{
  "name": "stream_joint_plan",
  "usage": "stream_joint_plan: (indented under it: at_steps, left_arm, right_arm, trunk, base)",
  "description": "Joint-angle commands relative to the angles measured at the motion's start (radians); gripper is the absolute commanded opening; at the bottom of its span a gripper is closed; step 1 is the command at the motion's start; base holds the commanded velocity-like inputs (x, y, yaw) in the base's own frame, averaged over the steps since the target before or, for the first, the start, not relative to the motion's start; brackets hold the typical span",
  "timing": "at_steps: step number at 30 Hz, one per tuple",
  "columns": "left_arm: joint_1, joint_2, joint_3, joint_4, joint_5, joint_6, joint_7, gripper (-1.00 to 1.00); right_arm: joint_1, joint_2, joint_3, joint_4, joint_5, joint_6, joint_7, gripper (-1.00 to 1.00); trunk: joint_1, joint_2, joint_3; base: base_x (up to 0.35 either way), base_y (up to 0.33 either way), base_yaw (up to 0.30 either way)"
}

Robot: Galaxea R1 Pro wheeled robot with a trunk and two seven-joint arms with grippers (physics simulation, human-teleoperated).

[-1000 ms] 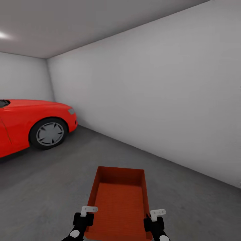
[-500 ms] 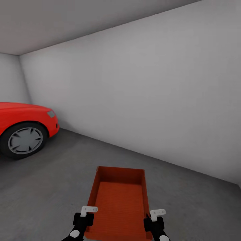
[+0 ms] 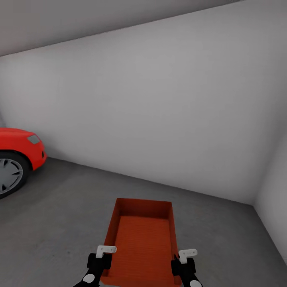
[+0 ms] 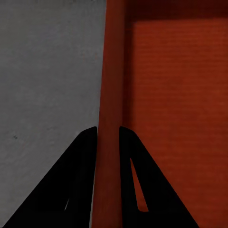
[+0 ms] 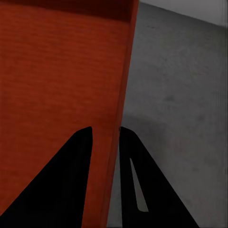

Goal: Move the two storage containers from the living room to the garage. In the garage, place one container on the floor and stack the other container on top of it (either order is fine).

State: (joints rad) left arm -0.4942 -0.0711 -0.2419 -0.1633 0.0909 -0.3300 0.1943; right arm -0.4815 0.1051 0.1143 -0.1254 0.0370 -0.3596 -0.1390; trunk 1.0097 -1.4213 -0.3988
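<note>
One orange container [image 3: 142, 243] at lower centre, carried above the garage floor [image 3: 67, 207], left hand [image 4: 108, 135] and right hand [image 5: 105, 135] each pinching a side wall; not set down yet, second container and stacking left.

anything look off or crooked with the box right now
Nothing stands out. The orange box sits level and empty, each long wall pinched by the left end effector and right end effector above the grey floor.

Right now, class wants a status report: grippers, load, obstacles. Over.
Left gripper and right gripper each shut on a side wall of the orange-red open-top storage container. Container held above the grey concrete floor. Red car far left, not in the way.
</note>
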Motion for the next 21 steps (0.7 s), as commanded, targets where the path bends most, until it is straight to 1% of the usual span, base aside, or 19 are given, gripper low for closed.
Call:
stream_joint_plan:
  at_steps: [1, 4, 8, 21]
  left_arm:
    - [-0.001, -0.005, 0.044, -0.016, 0.04, -0.001, 0.008, -1.0]
    - [-0.001, -0.005, 0.044, -0.016, 0.04, 0.0, 0.008, -1.0]
    - [-0.001, -0.005, 0.044, -0.016, 0.04, 0.0, 0.008, -1.0]
    - [-0.001, -0.005, 0.044, -0.016, 0.04, 0.0, 0.008, -1.0]
  right_arm:
    - [0.0, 0.001, 0.004, 0.001, 0.014, 0.002, -0.01, -1.0]
    - [0.0, 0.001, 0.004, 0.001, 0.014, 0.002, -0.01, -1.0]
    - [0.0, 0.001, 0.004, 0.001, 0.014, 0.002, -0.01, -1.0]
    - [0.0, 0.001, 0.003, 0.001, 0.014, 0.002, -0.01, -1.0]
  trunk:
    - [0.0, -0.001, -0.001]
    - [0.0, -0.001, -0.001]
    - [0.0, -0.001, -0.001]
    - [0.0, -0.001, -0.001]
  base:
    - [0.008, 0.0, -0.3]
    - [0.08, 0.0, -0.3]
    - [0.208, 0.0, -0.3]
    - [0.324, 0.0, -0.3]
